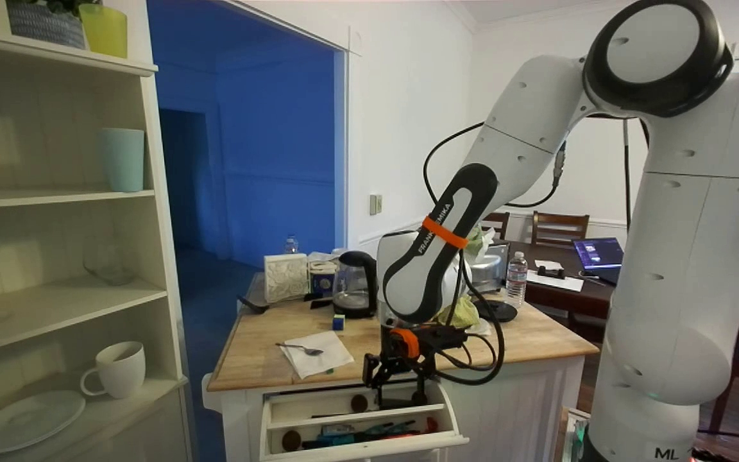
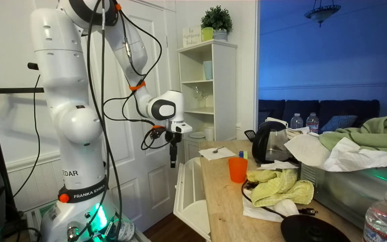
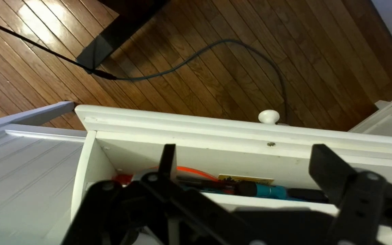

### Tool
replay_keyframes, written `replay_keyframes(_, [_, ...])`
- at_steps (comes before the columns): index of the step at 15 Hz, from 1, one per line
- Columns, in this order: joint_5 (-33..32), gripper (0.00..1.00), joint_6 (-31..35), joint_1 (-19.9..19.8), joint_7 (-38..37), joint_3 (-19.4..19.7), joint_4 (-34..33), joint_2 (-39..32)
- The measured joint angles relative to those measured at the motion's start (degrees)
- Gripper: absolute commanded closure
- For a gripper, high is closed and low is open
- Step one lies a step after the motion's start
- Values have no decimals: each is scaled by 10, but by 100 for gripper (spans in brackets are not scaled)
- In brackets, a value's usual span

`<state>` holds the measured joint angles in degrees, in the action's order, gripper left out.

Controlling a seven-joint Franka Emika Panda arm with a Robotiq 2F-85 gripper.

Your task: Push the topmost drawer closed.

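Note:
The topmost drawer (image 1: 369, 447) is white and pulled open from the wooden-topped island. It also shows in an exterior view (image 2: 184, 198) and in the wrist view (image 3: 213, 126). A divider splits it, and dark, teal and orange utensils (image 3: 272, 191) lie in the front compartment. A round white knob (image 3: 269, 116) sits on its outer front face. My gripper (image 1: 399, 401) points down over the drawer with its fingers spread. In an exterior view the gripper (image 2: 173, 164) shows above the drawer's front edge. In the wrist view nothing is between the fingers (image 3: 245, 158). I cannot tell whether they touch the drawer.
The island top (image 2: 220, 201) carries a kettle (image 1: 353, 282), a napkin (image 1: 321, 362) with a spoon, an orange cup (image 2: 238, 169), a yellow-green cloth (image 2: 281, 188) and a toaster oven (image 2: 341, 188). White shelving (image 1: 61, 295) with dishes stands nearby. A cable (image 3: 196, 56) lies on the floor.

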<state>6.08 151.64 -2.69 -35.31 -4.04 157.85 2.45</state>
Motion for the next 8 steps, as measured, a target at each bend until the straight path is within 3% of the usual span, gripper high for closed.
replay_keyframes(8, [0, 0, 171, 74, -79, 10, -3, -158])
